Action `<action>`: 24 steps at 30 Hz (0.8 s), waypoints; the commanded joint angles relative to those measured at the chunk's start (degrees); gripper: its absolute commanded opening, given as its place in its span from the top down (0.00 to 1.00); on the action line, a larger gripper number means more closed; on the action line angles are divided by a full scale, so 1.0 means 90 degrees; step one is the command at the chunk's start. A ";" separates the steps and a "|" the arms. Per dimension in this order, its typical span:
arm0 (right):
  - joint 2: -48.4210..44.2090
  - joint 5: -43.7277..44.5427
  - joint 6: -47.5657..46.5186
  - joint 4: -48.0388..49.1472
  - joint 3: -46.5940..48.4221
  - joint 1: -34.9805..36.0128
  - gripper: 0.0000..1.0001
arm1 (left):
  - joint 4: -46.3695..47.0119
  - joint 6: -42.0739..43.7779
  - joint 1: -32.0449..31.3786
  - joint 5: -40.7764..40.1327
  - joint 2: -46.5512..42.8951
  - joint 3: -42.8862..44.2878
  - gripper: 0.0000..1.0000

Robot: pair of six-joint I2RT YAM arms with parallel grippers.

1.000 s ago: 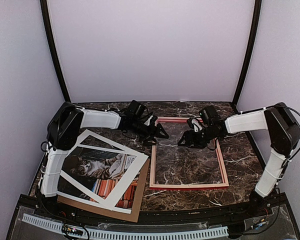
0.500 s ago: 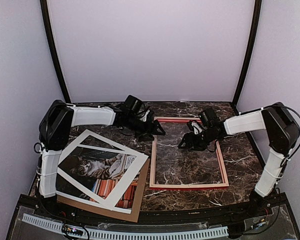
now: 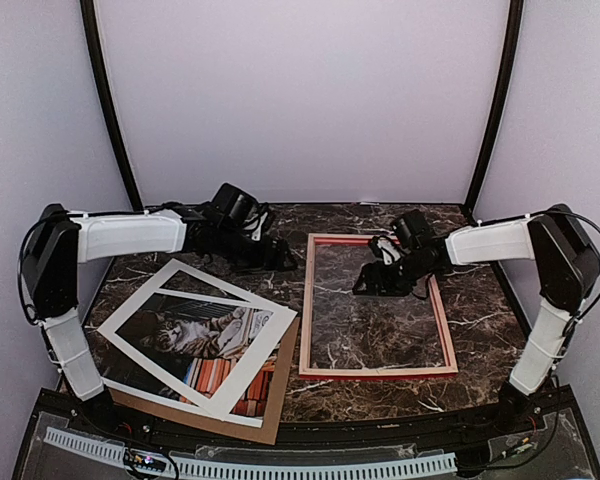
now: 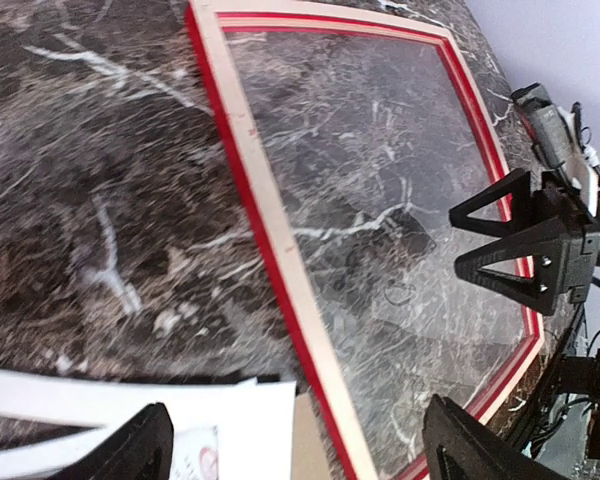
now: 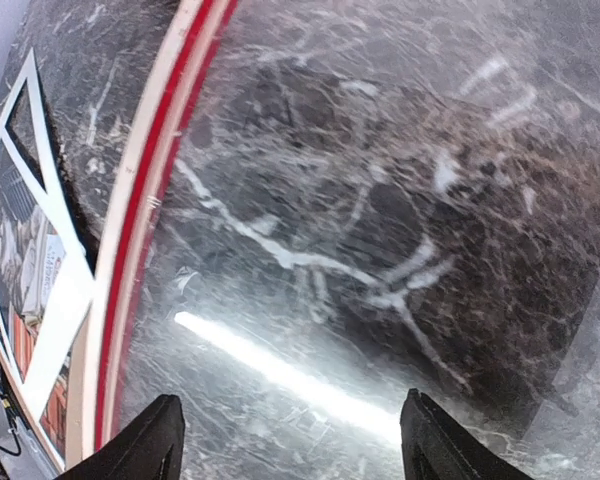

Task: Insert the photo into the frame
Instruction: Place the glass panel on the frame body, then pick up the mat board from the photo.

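The photo (image 3: pixel 185 336), a grey cat with red-orange books, lies face up at the front left, under a skewed white mat border (image 3: pixel 270 340) and on a brown backing board (image 3: pixel 272 408). The red frame (image 3: pixel 305 320) lies flat on the marble at centre right, pale wood rear side up. My left gripper (image 3: pixel 283 263) is open and empty, just left of the frame's far left corner. In the left wrist view the left gripper (image 4: pixel 305 462) straddles the frame's left rail (image 4: pixel 270 260). My right gripper (image 3: pixel 365 287) is open and empty, low over the frame's inner area (image 5: pixel 290 452).
A glossy pane inside the frame shows a bright light streak (image 5: pixel 280 370). The mat's corner (image 4: pixel 230 420) and the backing board (image 4: pixel 315 450) lie close to the frame's left rail. Purple walls and black posts enclose the dark marble table (image 3: pixel 480 320).
My left arm has swung left and back, carrying its gripper off the frame's far left corner. My right gripper has shifted only slightly. The photo, mat and frame lie as before.
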 commanded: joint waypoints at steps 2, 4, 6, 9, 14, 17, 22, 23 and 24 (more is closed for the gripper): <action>-0.0082 0.0138 -0.0216 -0.0222 0.0896 0.0595 0.23 | -0.0645 0.0415 0.0197 -0.1436 -0.1570 -0.1189 0.07; 0.0103 0.0149 -0.0253 -0.0294 0.1226 0.0813 0.22 | -0.0757 0.0344 0.0328 -0.1646 -0.2087 -0.1708 0.04; 0.0381 0.0148 -0.0301 -0.0374 0.1599 0.1064 0.21 | -0.0821 0.0226 0.0499 -0.1739 -0.2608 -0.2373 0.02; 0.0808 0.0114 -0.0365 -0.0497 0.2227 0.1363 0.21 | -0.0868 0.0034 0.0787 -0.1696 -0.3230 -0.3005 0.01; 0.1699 0.0009 -0.0495 -0.0775 0.3384 0.1769 0.23 | -0.1035 -0.0401 0.1095 -0.1577 -0.3978 -0.3868 0.01; 0.2272 -0.0085 -0.0556 -0.1003 0.4113 0.1942 0.24 | -0.1091 -0.0588 0.1223 -0.1529 -0.4335 -0.4170 0.01; 0.3022 -0.0167 -0.0645 -0.1336 0.4946 0.2155 0.24 | -0.1134 -0.0698 0.1378 -0.1317 -0.4681 -0.4658 0.02; 0.3153 -0.0180 -0.0656 -0.1392 0.5103 0.2184 0.24 | -0.1136 -0.0725 0.1390 -0.1277 -0.4711 -0.4757 0.02; 0.3275 -0.0184 -0.0668 -0.1461 0.5243 0.2206 0.24 | -0.1145 -0.0729 0.1411 -0.1222 -0.4718 -0.4807 0.02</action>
